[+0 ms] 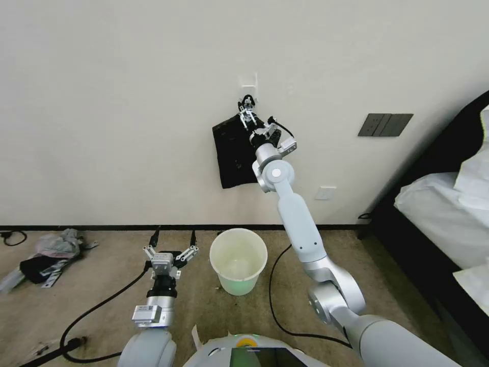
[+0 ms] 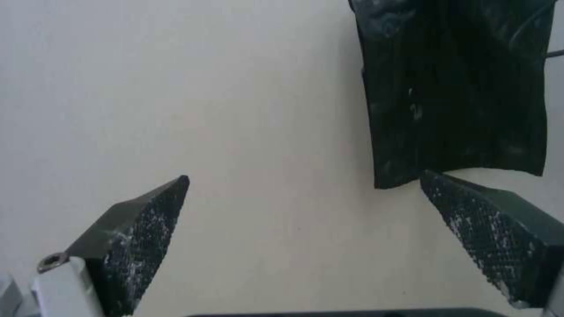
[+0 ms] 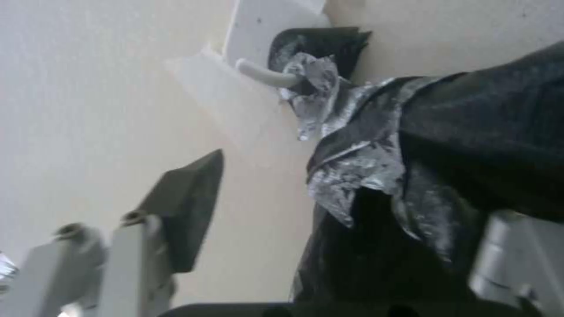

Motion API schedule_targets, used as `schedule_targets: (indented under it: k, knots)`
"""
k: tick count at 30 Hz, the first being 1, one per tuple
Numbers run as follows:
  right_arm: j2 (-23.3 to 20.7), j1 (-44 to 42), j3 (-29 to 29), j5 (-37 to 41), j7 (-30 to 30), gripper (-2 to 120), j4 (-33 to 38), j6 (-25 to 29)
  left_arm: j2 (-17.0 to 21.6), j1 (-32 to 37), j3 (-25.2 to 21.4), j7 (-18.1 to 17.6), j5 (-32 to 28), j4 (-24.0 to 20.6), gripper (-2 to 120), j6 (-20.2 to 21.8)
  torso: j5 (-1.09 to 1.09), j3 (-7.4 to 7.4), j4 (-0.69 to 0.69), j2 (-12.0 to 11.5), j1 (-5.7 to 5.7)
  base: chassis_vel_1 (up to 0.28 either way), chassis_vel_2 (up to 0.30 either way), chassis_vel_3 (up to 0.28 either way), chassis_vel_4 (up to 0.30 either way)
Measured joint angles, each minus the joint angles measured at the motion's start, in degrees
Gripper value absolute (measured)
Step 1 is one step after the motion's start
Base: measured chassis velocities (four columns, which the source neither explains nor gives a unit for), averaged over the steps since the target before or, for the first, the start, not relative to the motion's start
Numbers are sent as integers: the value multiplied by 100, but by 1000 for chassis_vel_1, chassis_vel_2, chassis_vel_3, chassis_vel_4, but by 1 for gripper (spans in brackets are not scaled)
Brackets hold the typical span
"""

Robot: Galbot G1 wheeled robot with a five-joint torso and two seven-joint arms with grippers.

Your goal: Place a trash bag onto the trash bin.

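Two robot arms are in sight in a plain room with cream walls and a brownish carpet. The right gripper (image 1: 246,108) is raised high on its outstretched grey arm, up against the wall at a small white plastic wall hook (image 1: 248,81). From that hook hangs the trash bag (image 1: 233,151), a thin glossy black plastic film bag with silvery wrinkles, lying flat against the wall. In the right wrist view its gathered, crinkled top (image 3: 329,92) is looped over the white peg of the hook (image 3: 265,74). The right gripper's jaws stand wide apart there; one dark finger (image 3: 188,207) is beside the bag with bare wall between them, and the other side is hidden behind the black film, so I cannot tell whether it touches.

Well below, on the carpet near the wall, stands the trash bin (image 1: 238,267), a small round cream-white plastic bucket with a rolled rim, upright and unlined. Just beside it, on the robot's left, the left gripper (image 1: 170,251) hovers low, pointing toward the wall, its jaws spread wide and holding nothing. In the left wrist view its two dark textured pads (image 2: 141,246) frame the wall, with the bag's lower edge (image 2: 458,110) hanging farther off.
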Motion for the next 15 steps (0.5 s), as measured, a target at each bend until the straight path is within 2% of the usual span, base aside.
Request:
schedule_targets:
  k: [2, 4, 5, 8, 12, 13, 15]
  knots:
    - [-10, 8, -5, 7, -13, 60, -32, 0, -8, 19, -3, -3, 7, -12, 100, -2, 0, 0, 0, 0, 0, 0, 0, 0, 0]
    - [-22, 8, -9, 17, -23, 52, -41, 2, -12, 37, -4, -4, 16, -19, 100, -7, 0, 0, 0, 0, 0, 0, 0, 0, 0]
    - [-22, 8, -9, 17, -23, 52, -41, 2, -12, 37, -4, -4, 16, -19, 100, -7, 0, 0, 0, 0, 0, 0, 0, 0, 0]
    - [-31, 7, 6, 40, -37, 36, -51, 8, -13, 41, -4, -5, 31, -25, 100, -10, 0, 0, 0, 0, 0, 0, 0, 0, 0]
    - [-44, 7, 21, 55, -43, 27, -55, 15, -10, 37, 0, -6, 38, -32, 100, -10, 0, 0, 0, 0, 0, 0, 0, 0, 0]
    - [-53, 7, 28, 61, -44, 20, -56, 17, -9, 37, 3, -6, 44, -34, 100, -10, 0, 0, 0, 0, 0, 0, 0, 0, 0]
    - [-53, 7, 28, 61, -44, 20, -56, 17, -9, 37, 3, -6, 44, -34, 100, -10, 0, 0, 0, 0, 0, 0, 0, 0, 0]
